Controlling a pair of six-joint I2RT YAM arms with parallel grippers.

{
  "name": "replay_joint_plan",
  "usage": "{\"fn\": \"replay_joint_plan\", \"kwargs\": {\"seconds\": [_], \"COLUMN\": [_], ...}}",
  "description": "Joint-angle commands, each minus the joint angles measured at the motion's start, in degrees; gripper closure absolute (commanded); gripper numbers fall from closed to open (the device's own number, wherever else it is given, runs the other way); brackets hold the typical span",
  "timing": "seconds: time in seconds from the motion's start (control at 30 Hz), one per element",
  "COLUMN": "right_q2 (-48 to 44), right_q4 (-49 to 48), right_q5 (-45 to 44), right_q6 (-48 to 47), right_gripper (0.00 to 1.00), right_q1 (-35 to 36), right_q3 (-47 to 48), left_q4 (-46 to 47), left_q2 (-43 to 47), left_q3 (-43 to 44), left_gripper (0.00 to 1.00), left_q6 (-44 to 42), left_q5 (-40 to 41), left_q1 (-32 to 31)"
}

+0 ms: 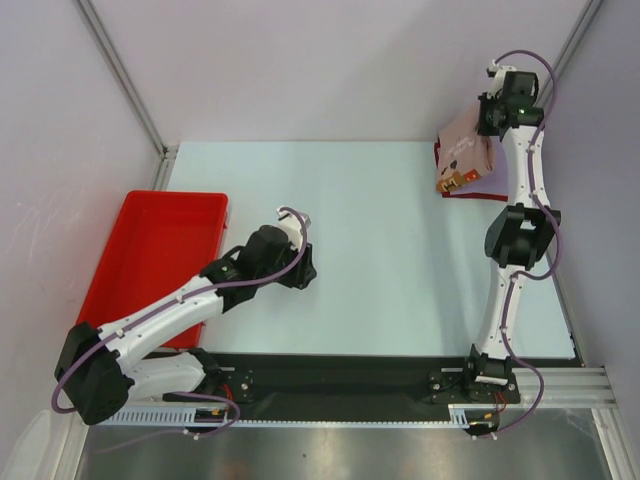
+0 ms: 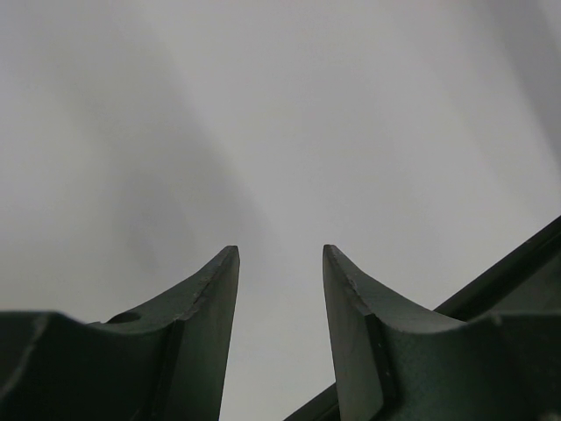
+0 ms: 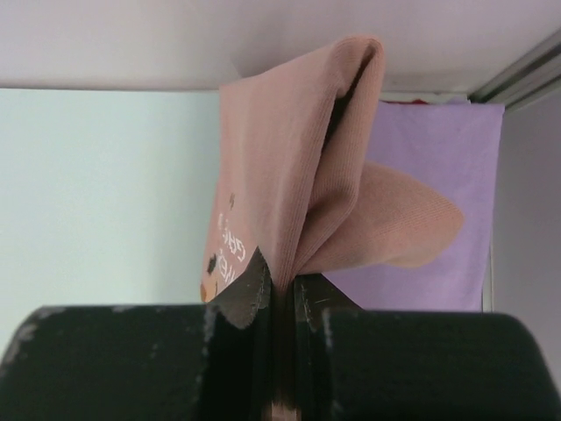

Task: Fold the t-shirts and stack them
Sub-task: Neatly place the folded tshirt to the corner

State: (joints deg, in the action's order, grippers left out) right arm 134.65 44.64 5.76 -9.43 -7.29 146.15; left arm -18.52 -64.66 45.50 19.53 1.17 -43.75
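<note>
Lavender t-shirt [image 3: 447, 140] half behind pink t-shirt [image 3: 280, 149]; print lettering [image 3: 230, 250] illegible

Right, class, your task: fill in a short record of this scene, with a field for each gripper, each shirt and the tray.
Left gripper: open, holding nothing, over the table, right of the tray
Right gripper: shut on the pink t-shirt, at the far right corner
Pink t-shirt: bunched, pinched at a fold, over the lavender t-shirt
Lavender t-shirt: lying flat
Red t-shirt: only an edge shows
Red tray: left side of the table
</note>
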Motion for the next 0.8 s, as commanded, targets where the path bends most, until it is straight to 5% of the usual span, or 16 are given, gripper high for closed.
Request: {"fn": "replay_joint_plan", "kwargs": {"seconds": [0.0, 0.77], "right_q2": [0.6, 10.6], "right_q4": [-3.9, -6.7], "right_q5": [-0.6, 2.6], "right_q6": [-2.0, -1.6], "right_gripper": [1.00, 1.00], "right_q1": [-1.9, -8.9], "right_q3": [3.3, 8.6], "left_q4": [1.6, 0.8], "left_q2": [0.5, -0.9], "left_q3": [-1.3, -3.0], "left_gripper": [0.52, 0.52], "left_q6": [0.7, 0.2], "left_q5": [-0.7, -2.3], "left_q1": [-0.1, -0.1]}}
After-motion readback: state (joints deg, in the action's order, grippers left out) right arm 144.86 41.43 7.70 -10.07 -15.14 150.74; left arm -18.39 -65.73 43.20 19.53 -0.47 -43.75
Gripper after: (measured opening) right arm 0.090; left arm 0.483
